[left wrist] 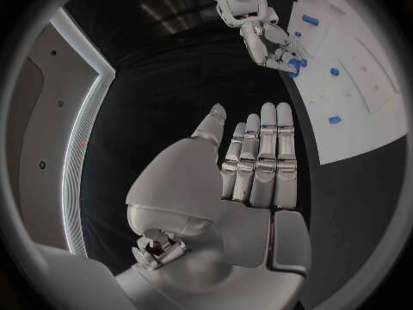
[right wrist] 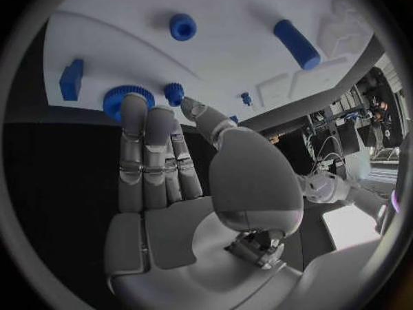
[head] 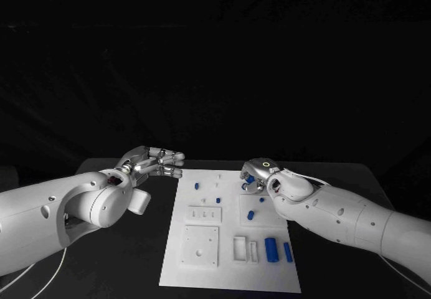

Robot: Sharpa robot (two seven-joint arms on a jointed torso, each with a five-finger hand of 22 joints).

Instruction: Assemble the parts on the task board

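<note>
Right hand (right wrist: 172, 179), fingers together and curled, tips at large blue gear (right wrist: 116, 102) at board's (head: 269, 274) two o'clock; small, rigid, likely light — pinch the toothed rim.

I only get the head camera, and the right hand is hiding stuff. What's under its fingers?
Observer: The right wrist view shows the right hand's fingers reaching a big gear on the board.
Operator: Is anything next to it?
Observer: Yes, a small gear lies right beside it, by the thumb. I cannot tell whether it is pinched.
Operator: Has the left hand got something?
Observer: No. The left wrist view shows the left hand with straight fingers and an empty palm.
</note>
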